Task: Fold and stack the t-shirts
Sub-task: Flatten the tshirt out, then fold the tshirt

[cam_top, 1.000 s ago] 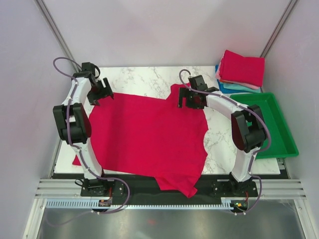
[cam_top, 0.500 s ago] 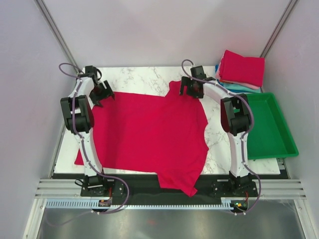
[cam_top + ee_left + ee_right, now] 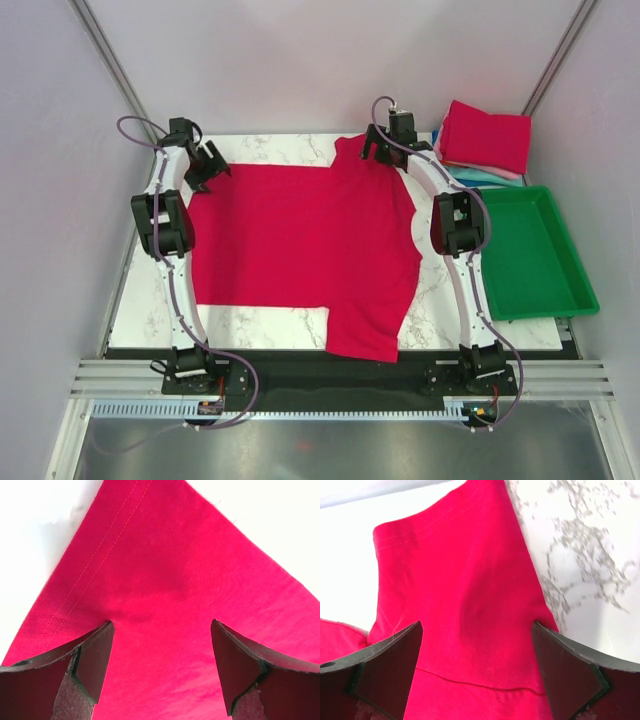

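Risk of bunching: left hand [image 3: 161,626] and right hand [image 3: 477,625] are spread at far corners of the red shirt [image 3: 300,240], so an uneven pinch could wrinkle it.

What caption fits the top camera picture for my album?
Left pincer and right pincer at a spread crimson cloth t-shirt's far edge.

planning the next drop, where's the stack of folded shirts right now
In the top external view, the stack of folded shirts sits at the far right corner of the table, just beyond the green tray and right of the right gripper.
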Robot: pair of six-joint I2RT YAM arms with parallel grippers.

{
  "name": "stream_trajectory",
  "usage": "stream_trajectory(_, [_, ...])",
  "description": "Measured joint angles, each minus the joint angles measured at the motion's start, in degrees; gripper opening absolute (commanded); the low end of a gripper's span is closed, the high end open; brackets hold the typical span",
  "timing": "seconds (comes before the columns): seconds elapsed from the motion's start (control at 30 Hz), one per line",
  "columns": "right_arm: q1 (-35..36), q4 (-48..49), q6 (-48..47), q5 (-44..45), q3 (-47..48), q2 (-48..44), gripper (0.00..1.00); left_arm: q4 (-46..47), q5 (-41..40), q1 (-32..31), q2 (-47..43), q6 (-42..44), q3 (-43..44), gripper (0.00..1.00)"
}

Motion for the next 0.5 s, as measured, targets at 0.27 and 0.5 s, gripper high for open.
stream_trajectory(0.27, [-0.09, 5.09, -0.9, -1.29, 0.31, 1.11, 0.98, 1.27, 4.22, 0.04, 1.79, -0.81, 4.83, 0.86])
stream_trajectory(0.5, [-0.48, 6.51, -2.67, -1.33, -5.53, -4.44, 0.98, 2.32, 2.01, 0.09, -14.19, -0.79, -8.52, 0.89])
